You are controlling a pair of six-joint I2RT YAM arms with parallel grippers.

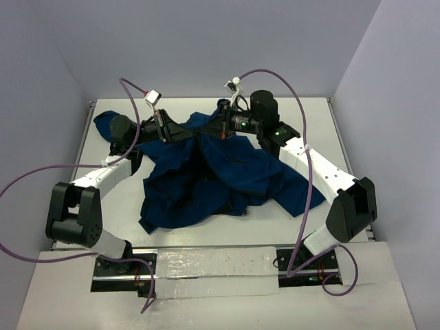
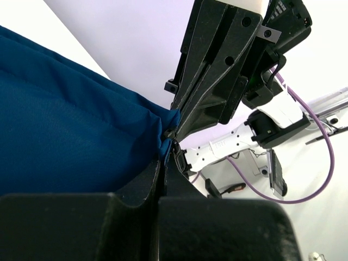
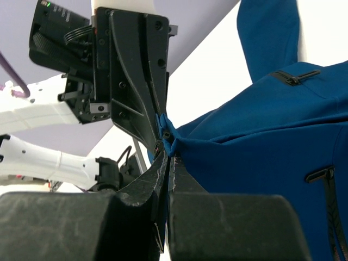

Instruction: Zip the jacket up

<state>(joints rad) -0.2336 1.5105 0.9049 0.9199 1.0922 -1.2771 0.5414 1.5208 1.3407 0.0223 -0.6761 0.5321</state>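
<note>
Jacket (image 1: 227,175) edge is pinched by left tool (image 2: 166,155) and right tool (image 3: 167,157) — tips meeting.

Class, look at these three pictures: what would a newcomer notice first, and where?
A crumpled navy jacket sprawls across the middle of the white table. At its far edge, the left gripper and right gripper meet tip to tip, fingers shut on one fold of fabric.

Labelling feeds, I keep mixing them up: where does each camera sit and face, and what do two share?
Top external: high behind the bases, looking down at the table; both arms meet over the jacket.
Left wrist: on the left arm, looking along shut left fingers to the right fingers.
Right wrist: on the right arm, along right fingers to left fingers.
Shared: both wrist views show the pinched jacket edge.
</note>
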